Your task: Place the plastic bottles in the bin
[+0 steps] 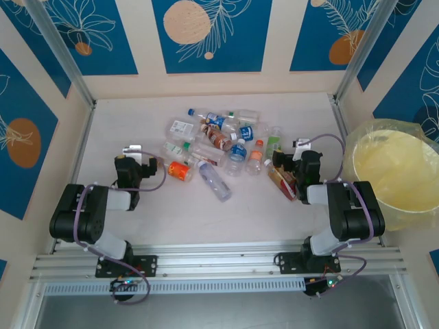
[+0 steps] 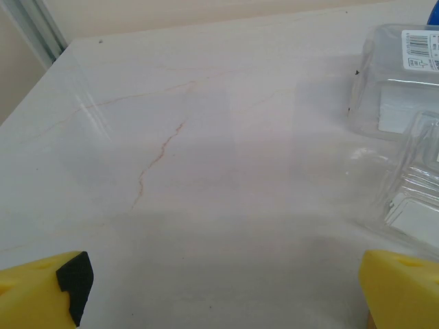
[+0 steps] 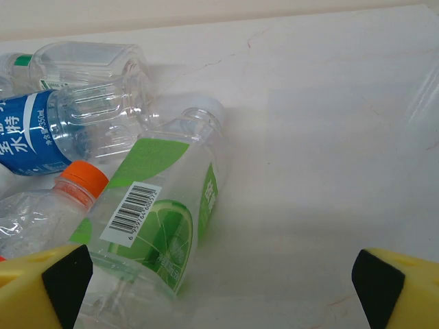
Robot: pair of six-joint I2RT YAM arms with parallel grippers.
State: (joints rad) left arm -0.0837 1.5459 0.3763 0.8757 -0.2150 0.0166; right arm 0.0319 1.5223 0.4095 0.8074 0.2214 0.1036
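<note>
The plastic bottles (image 1: 219, 147) lay in a loose heap on the pale surface (image 1: 260, 212), in the middle towards the far side, all of them on their sides and several touching. The bin (image 1: 405, 209), lined with a yellowish bag, stood off the right edge of the surface, well apart from the heap, and I could not see any bottle inside it.

The left arm (image 1: 89, 216) reached forward at the left of the heap, near an orange-labelled bottle (image 1: 180, 171). In the left wrist view the left jaws stood released and wide apart, their yellow fingertips (image 2: 41, 288) at the two lower corners with only bare surface between them. Two clear crushed bottles (image 2: 405, 75) lay ahead on the right side, one just beyond the right fingertip.

The right arm (image 1: 350, 212) reached to the right edge of the heap, beside a bottle with a red-brown label (image 1: 282, 184). In the right wrist view the right jaws were also released, gripping nothing, their fingertips (image 3: 401, 288) spread wide. A green-labelled bottle (image 3: 161, 219) with a barcode lay between them, close to the left fingertip. Against it rested an orange-capped bottle (image 3: 75, 195), and beyond those lay a blue-labelled bottle (image 3: 41, 133) and a clear ribbed bottle (image 3: 89, 62).
</note>
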